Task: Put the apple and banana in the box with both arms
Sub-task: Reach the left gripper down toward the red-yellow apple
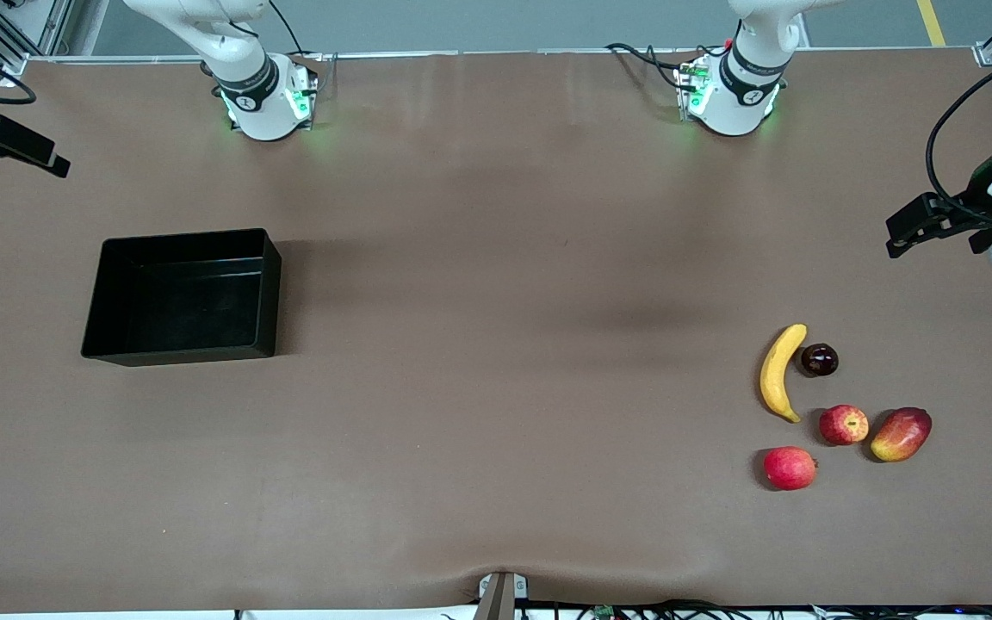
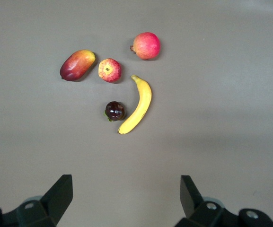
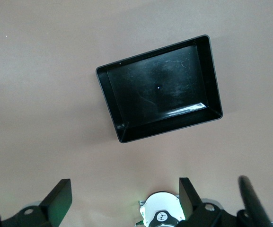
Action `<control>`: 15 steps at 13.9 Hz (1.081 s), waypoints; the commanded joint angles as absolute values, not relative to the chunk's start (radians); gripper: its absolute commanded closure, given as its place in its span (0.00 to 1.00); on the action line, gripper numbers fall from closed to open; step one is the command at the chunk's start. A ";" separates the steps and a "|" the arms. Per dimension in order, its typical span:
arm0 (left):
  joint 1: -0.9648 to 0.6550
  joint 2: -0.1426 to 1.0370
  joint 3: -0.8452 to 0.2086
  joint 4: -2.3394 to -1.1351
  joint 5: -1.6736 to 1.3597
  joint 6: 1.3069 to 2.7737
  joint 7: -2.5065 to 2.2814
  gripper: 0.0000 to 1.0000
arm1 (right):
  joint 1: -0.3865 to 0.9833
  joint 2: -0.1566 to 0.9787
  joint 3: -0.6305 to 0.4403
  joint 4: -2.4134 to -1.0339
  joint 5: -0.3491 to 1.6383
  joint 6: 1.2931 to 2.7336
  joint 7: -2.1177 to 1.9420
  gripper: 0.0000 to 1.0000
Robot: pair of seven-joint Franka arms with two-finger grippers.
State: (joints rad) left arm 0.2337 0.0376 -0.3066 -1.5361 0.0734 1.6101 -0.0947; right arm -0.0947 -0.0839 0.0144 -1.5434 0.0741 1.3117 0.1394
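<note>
Evidently staged for a handoff — banana (image 1: 780, 372) and apple (image 1: 843, 424) cluster toward the left arm's table edge, the empty box (image 1: 100, 293) toward the right arm's; both the left gripper (image 2: 127, 196) and the right gripper (image 3: 125, 198) hang high, fingers spread — holding nothing.

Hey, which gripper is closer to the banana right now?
Left. The left gripper hangs open above the table at the left arm's end, close to the banana. The right gripper is up at the right arm's end, near the box.

Five pieces of fruit were counted on the table: one banana (image 1: 781, 372), one apple (image 1: 843, 424), one mango (image 1: 901, 434), one plain red round fruit (image 1: 790, 468) and one dark, nearly black round fruit (image 1: 819, 359) (the smallest of the lot). One black box (image 1: 182, 297) was counted. Two grippers were seen, the left gripper (image 2: 127, 194) and the right gripper (image 3: 126, 196).
</note>
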 commanded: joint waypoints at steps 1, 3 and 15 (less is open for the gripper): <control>0.238 0.058 -0.310 -1.516 0.095 1.591 -0.080 0.00 | -0.112 -0.094 0.021 -1.555 0.094 1.315 0.140 0.00; 0.238 0.104 -0.308 -1.476 0.095 1.591 -0.075 0.00 | -0.112 -0.095 0.021 -1.555 0.094 1.315 0.140 0.00; 0.281 0.601 -0.301 -1.453 0.279 2.162 -0.064 0.00 | -0.114 -0.057 0.021 -1.545 0.106 1.315 0.126 0.00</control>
